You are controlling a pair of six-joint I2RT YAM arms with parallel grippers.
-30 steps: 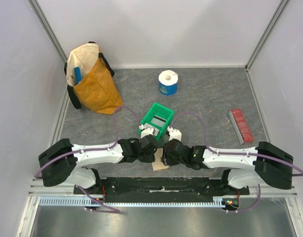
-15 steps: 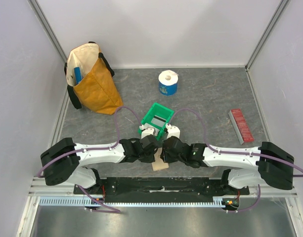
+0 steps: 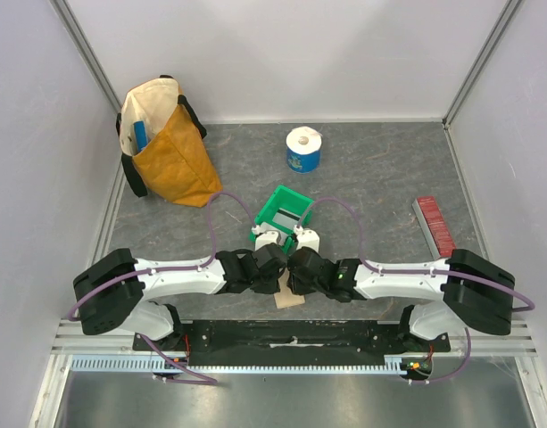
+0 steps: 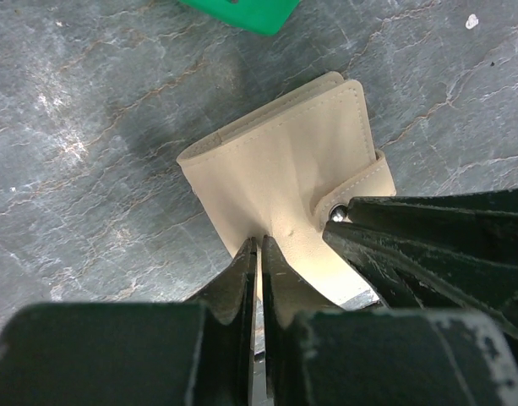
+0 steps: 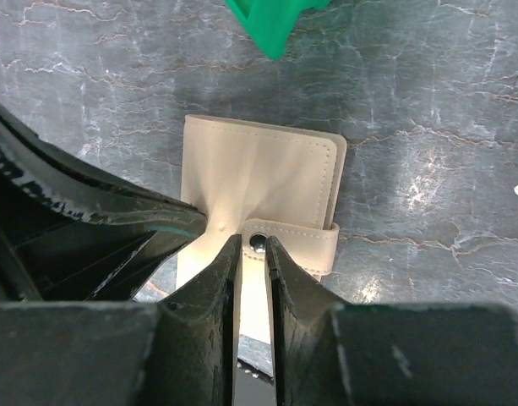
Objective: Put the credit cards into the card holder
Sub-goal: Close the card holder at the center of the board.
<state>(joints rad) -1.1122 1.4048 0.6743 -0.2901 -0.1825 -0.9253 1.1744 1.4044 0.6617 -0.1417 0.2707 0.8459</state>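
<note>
The tan card holder point(image 3: 289, 300) lies folded on the table between my two wrists. My left gripper point(image 4: 259, 244) is shut, pinching a puckered ridge of the holder's top cover point(image 4: 284, 161). The right gripper point(image 5: 252, 241) stands a narrow gap apart, closed round the snap end of the closing tab point(image 5: 297, 238). Two pale grey credit cards lie inside the green bin point(image 3: 295, 194) just beyond the holder. Both sets of fingertips are hidden under the wrists in the top view.
A yellow and cream bag point(image 3: 166, 147) stands at the back left. A white and blue roll point(image 3: 302, 149) sits at the back centre. A red ridged strip point(image 3: 434, 225) lies on the right. The green bin's corner point(image 5: 271, 21) is close ahead of the holder.
The right wrist has slid a little left toward the holder and its jaws have narrowed onto the tab. The left jaws have closed on the cover.
</note>
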